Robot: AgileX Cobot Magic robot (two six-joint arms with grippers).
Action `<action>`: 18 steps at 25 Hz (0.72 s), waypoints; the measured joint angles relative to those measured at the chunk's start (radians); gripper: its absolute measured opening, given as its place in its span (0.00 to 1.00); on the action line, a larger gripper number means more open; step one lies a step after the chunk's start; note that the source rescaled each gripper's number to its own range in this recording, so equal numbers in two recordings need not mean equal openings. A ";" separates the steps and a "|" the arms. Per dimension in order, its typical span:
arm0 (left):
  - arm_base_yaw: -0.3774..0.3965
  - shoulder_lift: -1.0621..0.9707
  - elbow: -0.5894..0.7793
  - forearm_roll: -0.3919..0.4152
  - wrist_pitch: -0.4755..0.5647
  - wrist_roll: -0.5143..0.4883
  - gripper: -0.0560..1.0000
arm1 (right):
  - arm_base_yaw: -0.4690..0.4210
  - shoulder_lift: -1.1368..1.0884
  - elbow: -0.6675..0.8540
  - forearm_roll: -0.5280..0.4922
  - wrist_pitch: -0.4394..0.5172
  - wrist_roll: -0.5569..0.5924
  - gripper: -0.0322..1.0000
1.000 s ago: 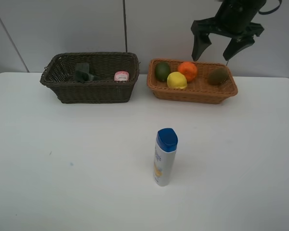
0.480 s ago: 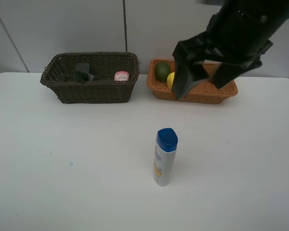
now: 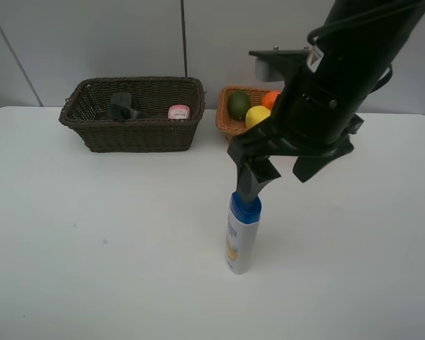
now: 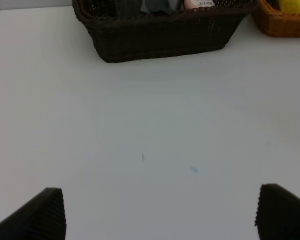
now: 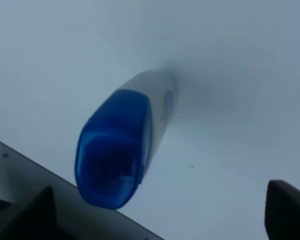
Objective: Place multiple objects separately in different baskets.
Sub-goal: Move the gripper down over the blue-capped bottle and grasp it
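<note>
One upright white blue-capped plastic bottle [image 3: 243, 234] at centre frame; two wicker baskets [image 3: 134, 113] along the top. Three round fruits [image 3: 258, 117] visible in the tan one. Right gripper [image 3: 280, 173] spread wide, empty, over the cap; left gripper [image 4: 160, 212] wide open, empty.

my left pincer [image 4: 160, 212] hangs over bare white table [image 4: 150, 130], two dark fingertips [image 4: 40, 215] at frame corners, spread wide, nothing between them. dark brown wicker basket [image 4: 165, 35] sits far across table, only near wall and rim in sight. pink item [image 4: 200, 4] and dark grey-green things [image 4: 150, 6] poke above rim, too cropped to identify. beside it, corner of orange-tan basket [image 4: 285, 27] with yellow lemon [image 4: 295, 5] inside. small blue speck [image 4: 193, 169] and tiny dark mark [image 4: 143, 157] on table.
</note>
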State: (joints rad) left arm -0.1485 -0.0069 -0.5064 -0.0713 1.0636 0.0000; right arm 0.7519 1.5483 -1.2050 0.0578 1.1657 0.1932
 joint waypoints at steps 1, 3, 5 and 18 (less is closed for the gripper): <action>0.000 0.000 0.000 0.000 0.000 0.000 1.00 | 0.001 0.003 0.000 0.008 -0.005 0.000 0.98; 0.000 0.000 0.000 0.000 0.000 0.000 1.00 | 0.013 0.005 0.000 0.010 -0.014 0.000 0.98; 0.000 0.000 0.000 0.000 0.000 0.000 1.00 | 0.025 0.007 0.000 0.010 -0.014 0.003 0.98; 0.000 0.000 0.000 0.000 0.000 0.000 1.00 | 0.036 0.083 0.000 0.009 -0.037 0.030 0.98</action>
State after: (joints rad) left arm -0.1485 -0.0069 -0.5064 -0.0713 1.0636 0.0000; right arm 0.7881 1.6311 -1.2050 0.0669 1.1288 0.2234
